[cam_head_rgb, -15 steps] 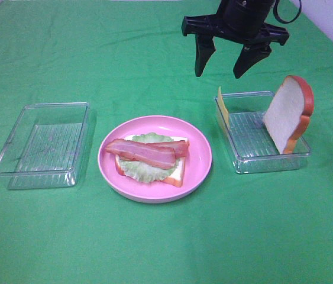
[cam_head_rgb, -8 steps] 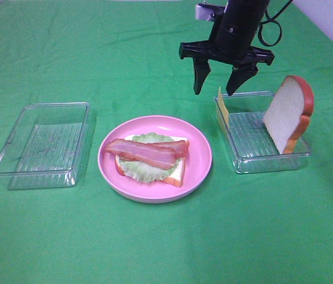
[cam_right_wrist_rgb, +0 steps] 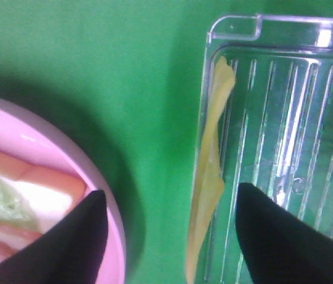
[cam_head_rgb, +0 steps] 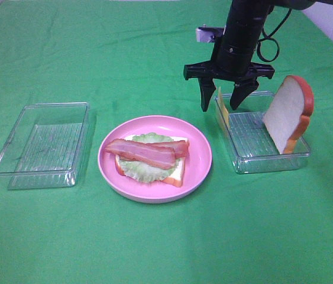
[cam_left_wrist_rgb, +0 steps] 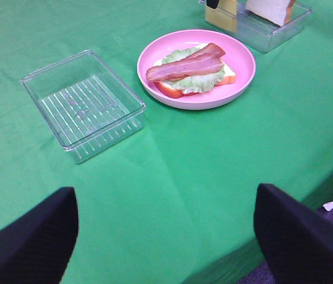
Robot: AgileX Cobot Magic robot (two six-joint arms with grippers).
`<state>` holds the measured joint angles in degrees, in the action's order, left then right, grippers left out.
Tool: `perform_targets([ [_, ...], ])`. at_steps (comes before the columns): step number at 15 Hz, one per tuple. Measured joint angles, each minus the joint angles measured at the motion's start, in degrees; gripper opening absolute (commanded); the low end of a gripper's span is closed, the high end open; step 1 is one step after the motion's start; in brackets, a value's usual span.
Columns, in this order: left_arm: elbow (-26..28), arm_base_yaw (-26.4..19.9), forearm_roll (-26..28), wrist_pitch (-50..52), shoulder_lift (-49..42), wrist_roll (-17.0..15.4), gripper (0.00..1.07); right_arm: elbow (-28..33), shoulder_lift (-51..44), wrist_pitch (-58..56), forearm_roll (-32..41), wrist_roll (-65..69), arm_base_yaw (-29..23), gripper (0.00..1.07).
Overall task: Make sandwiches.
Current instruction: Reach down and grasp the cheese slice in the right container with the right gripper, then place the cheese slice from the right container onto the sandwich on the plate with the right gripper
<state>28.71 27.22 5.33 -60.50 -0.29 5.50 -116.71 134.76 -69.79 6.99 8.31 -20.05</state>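
Our right gripper (cam_head_rgb: 220, 107) spread wide, fingers either side of the upright cheese slice (cam_right_wrist_rgb: 209, 177) in the tray (cam_head_rgb: 271, 167), our left gripper (cam_left_wrist_rgb: 166, 236) also apart

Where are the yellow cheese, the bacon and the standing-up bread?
thin yellow cheese slice (cam_right_wrist_rgb: 209, 177): right wrist view, halfway along its length.
reddish-brown bacon strips (cam_head_rgb: 142, 152): exterior high view, middle of the front strip.
white toy bread slice with orange-brown crust (cam_head_rgb: 283, 115): exterior high view, on its white face.

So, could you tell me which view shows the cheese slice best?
The right wrist view: the cheese slice is close, standing on edge against the tray wall. Exterior high shows it small and distant; left wrist crops it at the frame edge.
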Motion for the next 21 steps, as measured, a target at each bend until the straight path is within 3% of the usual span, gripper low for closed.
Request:
perform_targets([
  [5, 0.00, 0.00, 0.00, 0.00, 0.00, 0.00, 0.78, 0.00, 0.57, 0.00, -2.86, 0.00, 0.00, 0.21],
  [6, 0.00, 0.00, 0.00, 0.00, 0.00, 0.00, 0.78, 0.00, 0.57, 0.00, -3.50, 0.00, 0.00, 0.06],
  [7, 0.00, 0.00, 0.00, 0.00, 0.00, 0.00, 0.78, 0.00, 0.57, 0.00, -3.55, 0.00, 0.00, 0.02],
  [14, 0.00, 0.00, 0.00, 0.00, 0.00, 0.00, 0.78, 0.00, -0.92, -0.06, -3.95, -0.06, 0.00, 0.00],
  [21, 0.00, 0.00, 0.00, 0.00, 0.00, 0.00, 0.78, 0.00, -11.34, -0.11, -1.15, -2.69, 0.00, 0.00],
])
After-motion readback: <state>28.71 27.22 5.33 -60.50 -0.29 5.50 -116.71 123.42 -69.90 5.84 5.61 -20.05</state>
